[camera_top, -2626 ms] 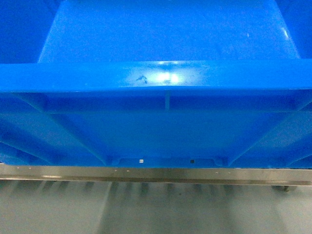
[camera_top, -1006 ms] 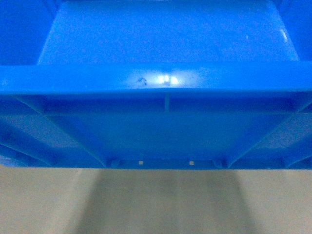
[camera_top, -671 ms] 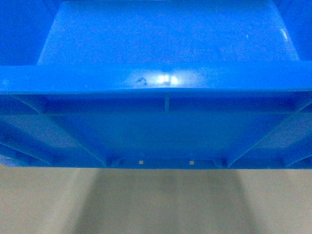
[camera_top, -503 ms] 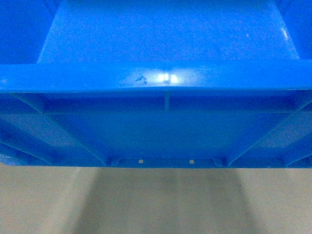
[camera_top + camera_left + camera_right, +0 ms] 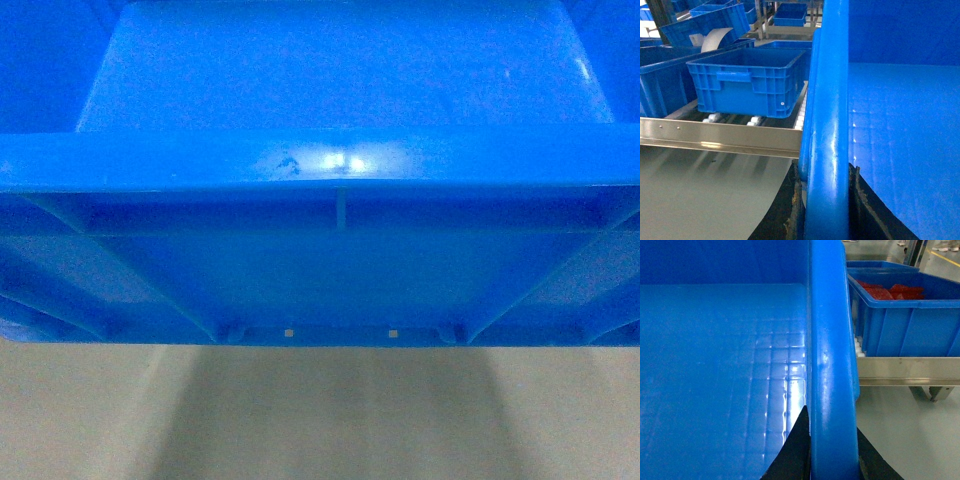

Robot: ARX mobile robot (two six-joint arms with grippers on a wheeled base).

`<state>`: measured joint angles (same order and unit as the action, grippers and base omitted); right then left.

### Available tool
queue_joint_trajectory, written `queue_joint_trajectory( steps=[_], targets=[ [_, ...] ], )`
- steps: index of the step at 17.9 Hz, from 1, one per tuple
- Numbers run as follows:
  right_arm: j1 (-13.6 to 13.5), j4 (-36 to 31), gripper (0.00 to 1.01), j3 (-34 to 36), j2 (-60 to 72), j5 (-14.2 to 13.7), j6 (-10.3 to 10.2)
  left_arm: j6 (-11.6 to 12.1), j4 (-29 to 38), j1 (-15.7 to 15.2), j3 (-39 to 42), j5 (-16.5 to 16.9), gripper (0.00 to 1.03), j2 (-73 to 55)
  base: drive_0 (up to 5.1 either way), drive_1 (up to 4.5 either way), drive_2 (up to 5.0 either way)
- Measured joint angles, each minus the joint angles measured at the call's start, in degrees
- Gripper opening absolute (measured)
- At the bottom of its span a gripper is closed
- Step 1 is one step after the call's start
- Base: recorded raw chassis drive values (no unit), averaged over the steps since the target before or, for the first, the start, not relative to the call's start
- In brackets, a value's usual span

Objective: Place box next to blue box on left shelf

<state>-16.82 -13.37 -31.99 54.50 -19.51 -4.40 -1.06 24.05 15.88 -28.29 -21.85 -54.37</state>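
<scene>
The box (image 5: pixel 320 160) is a large bright-blue open crate that fills the head view, its ribbed near wall facing me and its inside empty. My left gripper (image 5: pixel 826 172) is shut on the box's left rim (image 5: pixel 827 115), one black finger on each side. My right gripper (image 5: pixel 831 422) is shut on the right rim (image 5: pixel 830 355) the same way. Neither gripper shows in the head view. To the left of the held box, a smaller blue box (image 5: pixel 747 82) sits on the left shelf's rollers, behind a steel rail (image 5: pixel 715 136).
More blue crates (image 5: pixel 660 80) crowd the left shelf's far side, with a white curved sheet (image 5: pixel 715 37) among them. On the right, a blue crate of red pieces (image 5: pixel 905 315) stands on another steel-railed shelf (image 5: pixel 910 371). Grey floor (image 5: pixel 320 420) lies below the box.
The steel shelf rail seen under the box 2.6 s ago has left the head view; only floor shows below it now. Over the last second the box has barely shifted.
</scene>
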Motion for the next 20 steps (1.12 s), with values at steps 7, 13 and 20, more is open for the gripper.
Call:
queue_joint_trajectory(
  steps=[7,13,20],
  targets=[
    [0.0,-0.1,0.08,0.0,0.0,0.0,0.0,0.0,0.2,0.0,0.0,0.0,0.16,0.0,0.0,1.87,-1.8],
    [0.0,0.0,0.08,0.0,0.1,0.0,0.0,0.0,0.2,0.1,0.0,-0.1,0.16,0.0,0.1,4.40,-4.3],
    [0.0,-0.2,0.08,0.0,0.1,0.0,0.0,0.0,0.3,0.1,0.0,0.0,0.16,0.0,0.1,4.38,-4.2]
  ],
)
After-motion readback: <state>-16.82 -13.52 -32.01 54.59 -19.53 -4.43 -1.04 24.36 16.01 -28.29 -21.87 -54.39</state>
